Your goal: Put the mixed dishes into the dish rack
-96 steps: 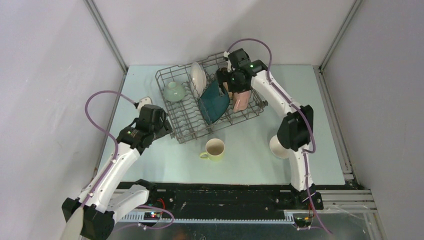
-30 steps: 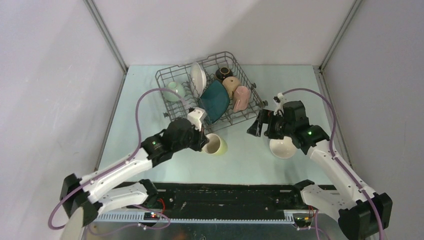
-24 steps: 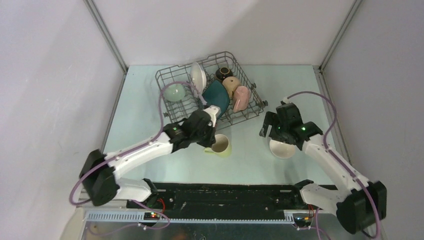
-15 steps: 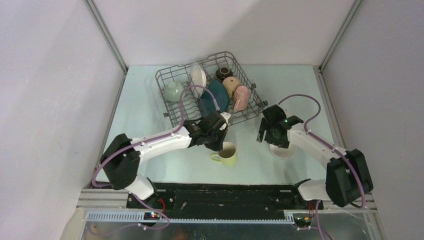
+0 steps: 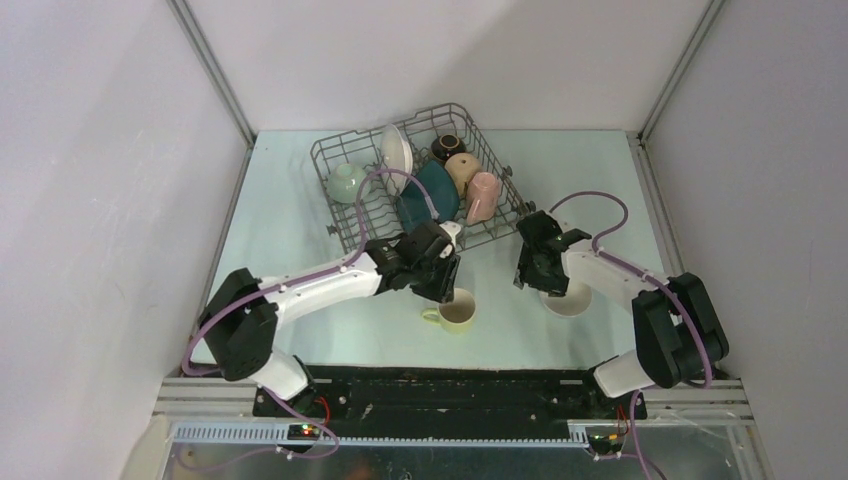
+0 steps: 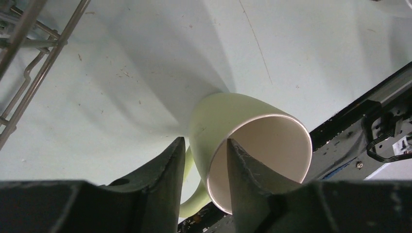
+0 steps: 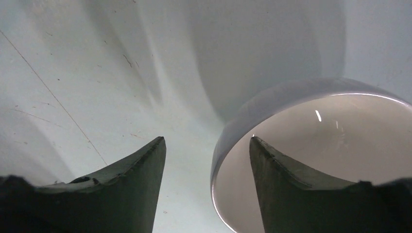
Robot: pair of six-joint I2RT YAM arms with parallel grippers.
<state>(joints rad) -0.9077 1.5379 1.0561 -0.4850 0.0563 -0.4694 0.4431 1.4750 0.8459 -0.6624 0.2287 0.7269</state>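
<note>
A yellow mug [image 5: 458, 314] stands upright on the table in front of the dish rack [image 5: 360, 225]. My left gripper [image 5: 447, 290] is open astride its wall [image 6: 233, 111], one finger inside the mouth and one outside by the handle, with a gap showing. A white bowl [image 5: 572, 298] sits to the right. My right gripper [image 5: 528, 278] is open over the bowl's left rim [image 7: 340, 145], one finger inside and one outside. The rack holds a pale green bowl [image 5: 347, 182], white plate [image 5: 397, 155], teal plate [image 5: 432, 195], brown bowl [image 5: 447, 147], tan mug [image 5: 462, 170] and pink mug [image 5: 483, 195].
The rack's wires [image 6: 29, 48] show at the upper left of the left wrist view. The table's black front edge [image 6: 369, 126] lies just in front of the mug. Grey walls close in the table on the left, back and right.
The left arm slid the yellow mug right and nearer, then its jaws parted around the mug's wall. The right gripper moved down onto the bowl's rim, its jaws narrowing.
</note>
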